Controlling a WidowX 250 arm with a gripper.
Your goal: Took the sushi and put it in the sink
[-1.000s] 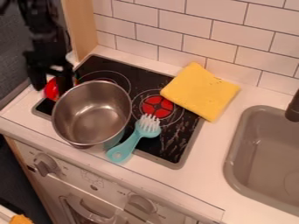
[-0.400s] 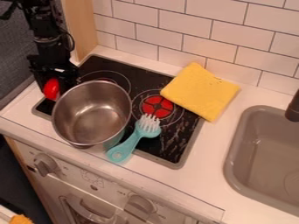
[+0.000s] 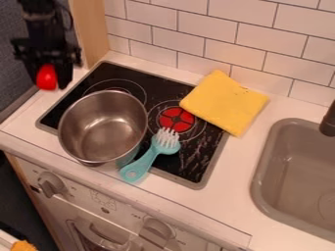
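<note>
Red sushi [image 3: 46, 77] clamped in claw [image 3: 48, 83], above desk [image 3: 239, 162]; pickup judged complete. Outstanding: carry to sink [image 3: 291, 171], lower, release.

My camera looks down aslant from the oven [image 3: 106, 200] side, fairly near, across the counter [image 3: 241, 154] to the tiled wall [image 3: 226, 30] at one o'clock.

At eleven o'clock, the arm [image 3: 42, 22] is black all over, built of chunky, boxy segments. A thin dark cable [image 3: 70, 18] bows out on its three o'clock side. The gripper [image 3: 49, 82] is black too, with a wide, uneven-edged body and blocky fingers [image 3: 65, 77].
</note>
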